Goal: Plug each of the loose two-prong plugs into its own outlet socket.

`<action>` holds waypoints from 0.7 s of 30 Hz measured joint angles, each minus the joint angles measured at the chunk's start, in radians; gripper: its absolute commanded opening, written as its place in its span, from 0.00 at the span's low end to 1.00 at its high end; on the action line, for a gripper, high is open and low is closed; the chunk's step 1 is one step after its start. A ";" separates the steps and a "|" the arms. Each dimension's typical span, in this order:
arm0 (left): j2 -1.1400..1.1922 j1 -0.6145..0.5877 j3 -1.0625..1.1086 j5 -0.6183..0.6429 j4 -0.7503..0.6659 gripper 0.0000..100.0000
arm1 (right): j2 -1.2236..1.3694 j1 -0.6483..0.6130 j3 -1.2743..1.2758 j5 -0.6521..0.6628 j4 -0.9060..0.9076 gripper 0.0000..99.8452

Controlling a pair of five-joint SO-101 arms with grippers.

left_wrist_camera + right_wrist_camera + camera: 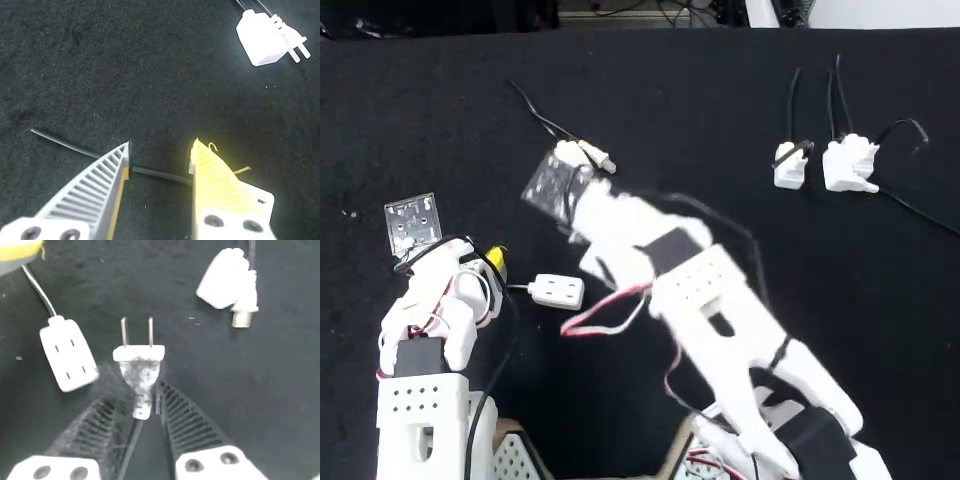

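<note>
Black cloth table (720,90), both arms reaching in from the near edge. Left gripper (160,147): fingers part open, nothing held. The left wrist view has a black cable (65,143) running across between them. The high view places the outlet socket (557,290) just right of that gripper. Right gripper (140,395): fingers narrow, pinching the tail of a two-prong plug (138,357). The right wrist view shows its prongs bare, with the socket near. Far right, a small white corded block (790,168) lies beside a larger white block (850,165).
</note>
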 measured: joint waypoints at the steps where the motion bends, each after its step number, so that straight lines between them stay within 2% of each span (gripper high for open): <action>1: 0.000 0.000 0.000 0.002 0.000 0.21 | 0.000 -0.011 0.048 -0.009 -0.057 0.01; 3: 0.000 0.000 0.000 0.006 0.020 0.21 | 0.000 -0.025 0.110 -0.032 -0.147 0.01; 8: 0.000 -0.002 -0.026 0.031 0.081 0.21 | 0.000 -0.064 0.132 -0.054 -0.209 0.01; 15: -0.008 0.000 -0.037 0.038 0.091 0.21 | 0.000 -0.092 0.250 -0.173 -0.393 0.01; 21: -0.163 0.040 -0.038 0.040 0.146 0.21 | 0.000 -0.107 0.264 -0.189 -0.434 0.01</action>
